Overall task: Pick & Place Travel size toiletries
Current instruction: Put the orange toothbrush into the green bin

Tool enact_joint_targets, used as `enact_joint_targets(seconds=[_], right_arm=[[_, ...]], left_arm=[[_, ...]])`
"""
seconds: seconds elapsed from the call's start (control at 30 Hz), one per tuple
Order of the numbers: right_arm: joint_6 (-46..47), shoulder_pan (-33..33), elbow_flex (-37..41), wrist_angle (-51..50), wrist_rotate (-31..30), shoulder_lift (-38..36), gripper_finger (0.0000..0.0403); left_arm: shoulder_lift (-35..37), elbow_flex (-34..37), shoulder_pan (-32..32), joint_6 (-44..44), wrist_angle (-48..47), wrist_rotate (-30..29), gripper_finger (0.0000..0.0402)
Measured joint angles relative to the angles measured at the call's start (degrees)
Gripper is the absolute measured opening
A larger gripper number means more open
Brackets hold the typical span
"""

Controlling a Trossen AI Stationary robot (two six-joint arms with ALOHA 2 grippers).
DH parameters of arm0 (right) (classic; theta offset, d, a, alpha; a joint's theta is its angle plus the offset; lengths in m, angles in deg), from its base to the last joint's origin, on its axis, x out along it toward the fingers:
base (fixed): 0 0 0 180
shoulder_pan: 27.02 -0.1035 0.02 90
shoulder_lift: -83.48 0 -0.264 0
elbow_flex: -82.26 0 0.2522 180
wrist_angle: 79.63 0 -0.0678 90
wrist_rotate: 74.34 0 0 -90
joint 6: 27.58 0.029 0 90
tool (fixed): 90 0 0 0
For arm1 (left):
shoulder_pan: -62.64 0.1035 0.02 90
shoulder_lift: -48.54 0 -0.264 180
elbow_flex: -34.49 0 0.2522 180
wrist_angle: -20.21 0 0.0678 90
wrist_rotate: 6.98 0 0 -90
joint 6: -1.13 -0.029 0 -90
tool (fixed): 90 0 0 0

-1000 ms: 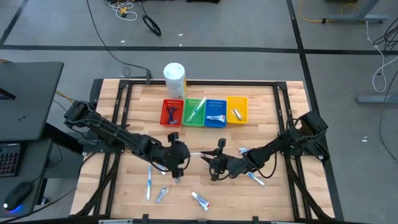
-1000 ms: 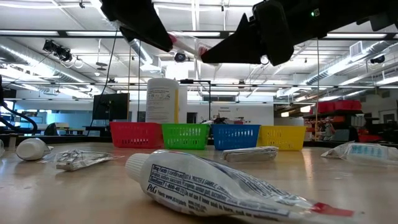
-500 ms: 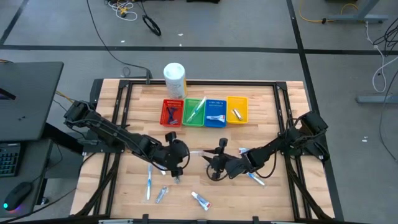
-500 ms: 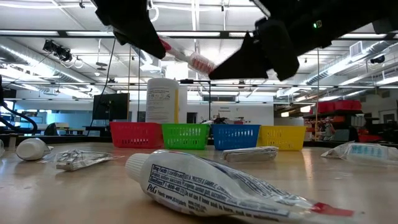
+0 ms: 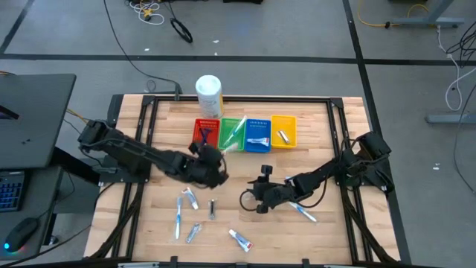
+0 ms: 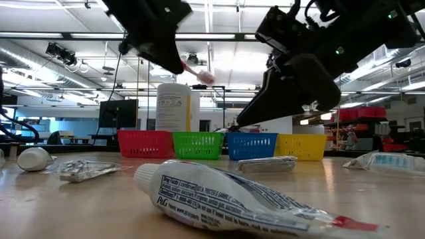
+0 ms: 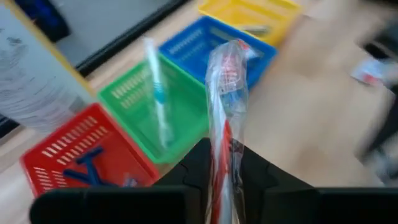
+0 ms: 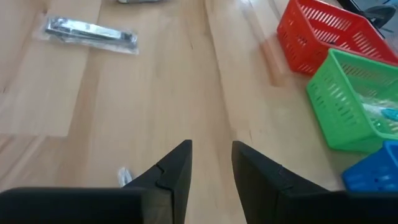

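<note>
My left gripper (image 5: 213,159) hovers just near of the red bin (image 5: 206,135) and green bin (image 5: 232,134), shut on a red toothbrush in a clear wrapper (image 7: 225,93). The green bin holds a pale toothbrush (image 7: 157,87), the red bin a dark blue razor (image 7: 87,168). My right gripper (image 8: 211,165) is open and low over bare wood at the table's middle (image 5: 249,199). A toothbrush (image 5: 178,219), a silvery tube (image 5: 192,233), a white tube (image 5: 239,239) and a wrapped nail clipper lie flat on the table. My left gripper pinches the wrapped toothbrush between its two fingers (image 7: 202,165) at the red handle (image 7: 222,146). The fingers lie along its length. The toothbrush is lifted clear; its free end (image 5: 232,147) sticks out toward the green bin and slants slightly down (image 6: 197,73).
The blue bin (image 5: 257,134) and yellow bin (image 5: 283,131) continue the row toward the right. A large white canister (image 5: 209,94) stands behind the bins at the far edge. A small packet (image 5: 305,214) lies by the right arm. A white tube (image 6: 232,196) lies close to the low camera.
My left gripper has carried the toothbrush from the table's middle toward the far edge, up to the red and green bins, and turned it to point at the green bin. My right gripper has come apart from the toothbrush's free end and sunk lower.
</note>
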Motion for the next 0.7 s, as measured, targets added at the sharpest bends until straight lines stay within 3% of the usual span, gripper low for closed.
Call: enact_joint_targets(seconds=[0.17,0.3,0.53,0.7], right_arm=[[0.0,0.1,0.0,0.7,0.1,0.0,0.0122],[-0.1,0.1,0.0,1.6,0.1,0.0,0.0122],[0.1,0.1,0.0,2.4,0.1,0.0,0.0122],[0.9,0.3,0.1,2.6,1.2,0.0,0.0122]], left_arm=[[-3.0,-0.1,7.6,-2.0,5.3,1.1,0.0043],[-6.8,0.0,12.6,-3.1,10.4,1.2,0.0063],[-13.7,-0.1,18.2,-5.4,22.3,1.2,0.0054],[-16.8,0.2,20.8,-5.8,25.4,1.6,0.0049]])
